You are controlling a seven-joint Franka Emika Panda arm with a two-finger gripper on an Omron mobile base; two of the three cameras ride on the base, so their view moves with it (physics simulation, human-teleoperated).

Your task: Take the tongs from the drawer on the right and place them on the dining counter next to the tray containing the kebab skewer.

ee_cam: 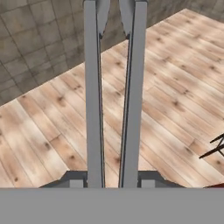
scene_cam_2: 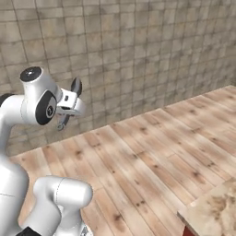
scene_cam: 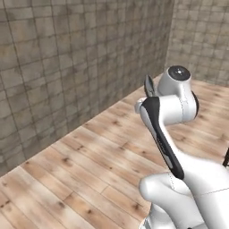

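Observation:
The tongs (ee_cam: 92,87) are long and dark grey, and in the hand view their two narrow arms run up from between my fingertips. My gripper (ee_cam: 111,181) is shut on the tongs, holding them in the air above the wooden floor. From the right base view the gripper (scene_cam_2: 69,105) sits beside the arm's upper joint, with the tongs (scene_cam_2: 76,86) sticking up past it. One dark end of the tongs (scene_cam: 149,86) pokes up behind the arm in the left base view. A corner of the dining counter (scene_cam_2: 213,209), beige marble over red, shows at the lower right. The drawer, tray and kebab skewer are out of view.
A wooden plank floor (scene_cam_2: 152,147) spreads ahead, bounded by grey stone-tile walls (scene_cam_2: 138,50) that meet in a corner at the far right (scene_cam: 172,40). A thin dark frame (ee_cam: 215,146) shows at the right edge of the hand view.

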